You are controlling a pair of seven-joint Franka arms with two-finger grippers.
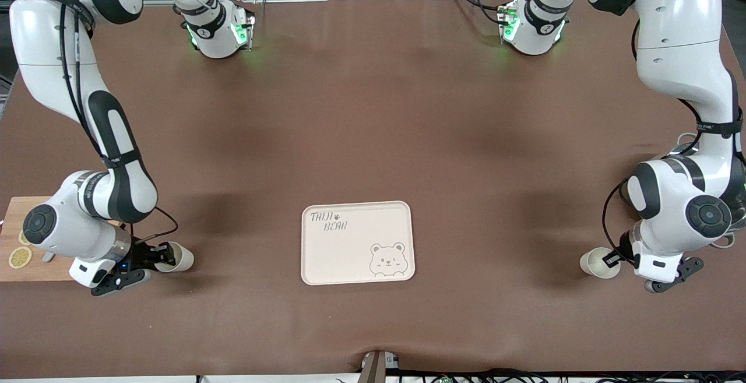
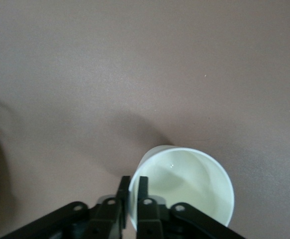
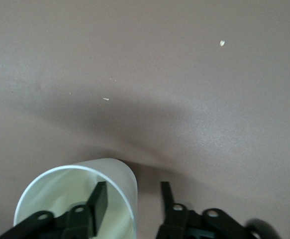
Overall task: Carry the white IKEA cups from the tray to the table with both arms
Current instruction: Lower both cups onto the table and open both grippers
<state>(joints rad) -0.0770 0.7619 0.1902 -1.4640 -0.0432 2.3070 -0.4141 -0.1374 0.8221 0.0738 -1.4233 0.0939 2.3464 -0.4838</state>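
At the right arm's end of the surface (image 1: 373, 109), the right tool (image 3: 132, 199) stands open, one finger inside a white cup (image 3: 75, 199). At the left arm's end, the left tool (image 2: 133, 199) pinches the rim of the other cup (image 2: 189, 184).

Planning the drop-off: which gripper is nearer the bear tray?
Right gripper, straddling its cup's rim, sits nearer the bear tray; left gripper pinches its cup farther off.
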